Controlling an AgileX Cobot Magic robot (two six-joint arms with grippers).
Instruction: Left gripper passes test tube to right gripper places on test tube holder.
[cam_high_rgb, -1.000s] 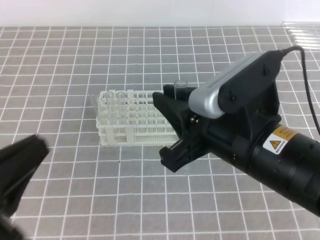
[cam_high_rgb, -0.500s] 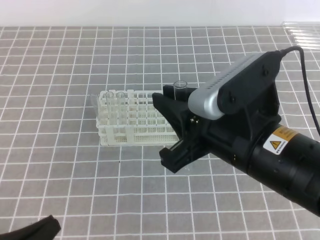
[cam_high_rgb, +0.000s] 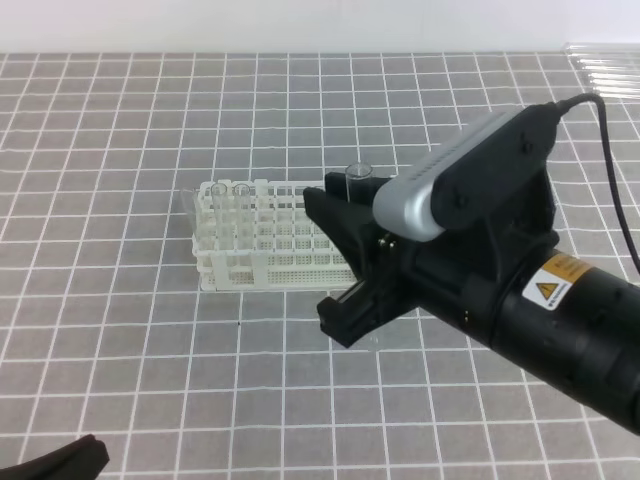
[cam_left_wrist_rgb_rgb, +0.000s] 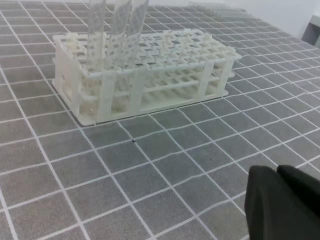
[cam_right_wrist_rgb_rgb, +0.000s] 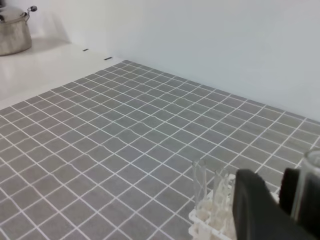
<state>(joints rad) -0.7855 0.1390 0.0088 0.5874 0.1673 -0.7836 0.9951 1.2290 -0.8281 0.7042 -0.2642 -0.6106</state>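
Test tube (cam_high_rgb: 359, 176) clamped upright in right gripper (cam_high_rgb: 350, 255) above test tube holder (cam_high_rgb: 270, 245), three tubes (cam_left_wrist_rgb_rgb: 116, 30) racked; left gripper (cam_left_wrist_rgb_rgb: 282, 207) clenched, empty.

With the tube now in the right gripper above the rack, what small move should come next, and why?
Probably ease the right gripper down a little over a free hole. It holds the test tube upright above the right end of the test tube holder, tubes fill only its left end, and the left gripper sits shut, far off.

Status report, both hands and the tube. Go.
Left hand shut, empty, low. Right hand holding test tube upright over test tube holder. Nothing blocking.
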